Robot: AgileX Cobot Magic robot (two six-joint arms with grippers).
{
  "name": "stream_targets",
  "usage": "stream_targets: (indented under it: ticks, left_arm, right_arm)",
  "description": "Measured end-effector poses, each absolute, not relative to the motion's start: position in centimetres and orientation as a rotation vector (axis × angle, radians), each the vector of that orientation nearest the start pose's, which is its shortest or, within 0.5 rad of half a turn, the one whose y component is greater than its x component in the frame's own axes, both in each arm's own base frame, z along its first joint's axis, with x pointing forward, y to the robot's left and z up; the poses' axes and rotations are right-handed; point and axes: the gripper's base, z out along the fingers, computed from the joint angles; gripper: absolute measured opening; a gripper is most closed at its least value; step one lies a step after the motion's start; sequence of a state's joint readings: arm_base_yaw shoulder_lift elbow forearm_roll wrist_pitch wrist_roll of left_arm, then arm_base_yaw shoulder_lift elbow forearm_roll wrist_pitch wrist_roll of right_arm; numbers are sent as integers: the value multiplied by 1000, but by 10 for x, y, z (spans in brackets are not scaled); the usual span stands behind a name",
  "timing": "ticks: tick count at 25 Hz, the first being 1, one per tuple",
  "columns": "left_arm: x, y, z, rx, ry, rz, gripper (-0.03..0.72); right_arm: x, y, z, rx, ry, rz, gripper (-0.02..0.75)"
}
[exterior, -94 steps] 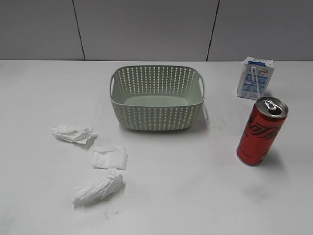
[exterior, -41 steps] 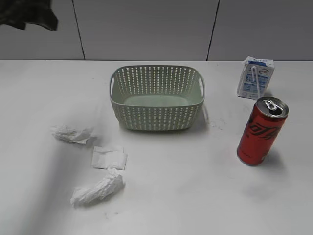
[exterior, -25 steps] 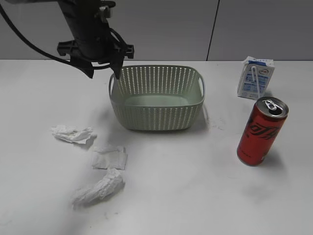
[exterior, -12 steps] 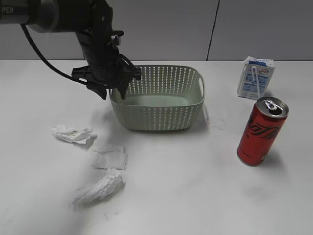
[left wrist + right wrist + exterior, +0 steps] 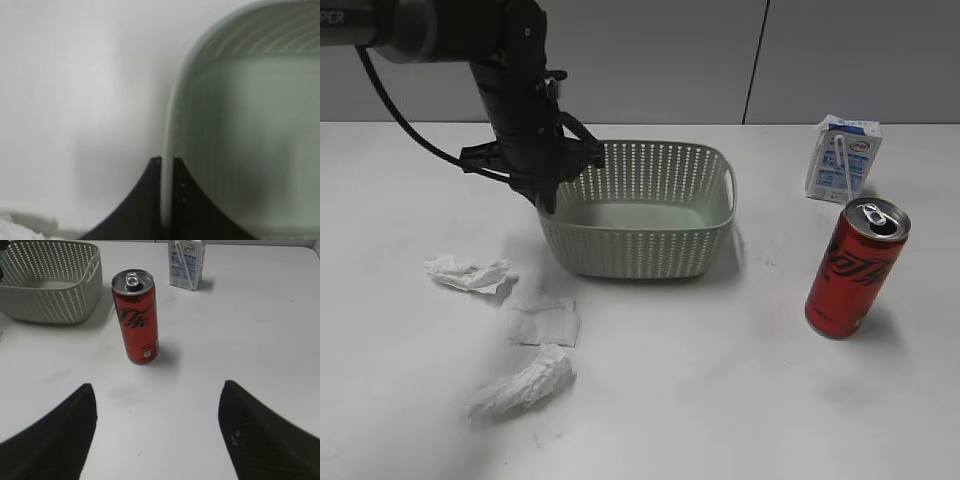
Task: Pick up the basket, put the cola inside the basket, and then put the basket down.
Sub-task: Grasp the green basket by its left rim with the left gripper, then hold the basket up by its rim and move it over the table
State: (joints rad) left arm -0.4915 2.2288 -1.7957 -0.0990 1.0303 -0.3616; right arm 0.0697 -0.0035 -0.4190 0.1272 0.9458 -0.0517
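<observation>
The sage-green basket (image 5: 640, 230) stands mid-table, its left end tilted slightly up. My left gripper (image 5: 552, 190) is shut on the basket's left rim; in the left wrist view the thin rim (image 5: 167, 150) runs between the two dark fingertips, at my left gripper (image 5: 167, 161). The red cola can (image 5: 855, 268) stands upright at the right, apart from the basket. In the right wrist view the cola (image 5: 136, 322) stands ahead of my right gripper (image 5: 157, 395), which is open, empty and above the table. The basket (image 5: 50, 282) shows at that view's upper left.
A white-and-blue carton (image 5: 842, 158) stands behind the cola; it also shows in the right wrist view (image 5: 186, 262). Crumpled tissues (image 5: 468, 272), (image 5: 545, 325), (image 5: 520, 387) lie on the white table left of and in front of the basket.
My left arm came in from the upper left, came down on the basket's left rim and closed on it. The basket has shifted and tilted slightly. The cola has not moved.
</observation>
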Motion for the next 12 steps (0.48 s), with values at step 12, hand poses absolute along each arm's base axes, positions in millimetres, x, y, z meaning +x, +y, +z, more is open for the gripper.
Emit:
stream_targets:
  ticks: [12]
  left_arm:
    - [370,-231,238,206,2959,-294,-3]
  right_arm:
    - [54,14,315,-106,2216,174,572]
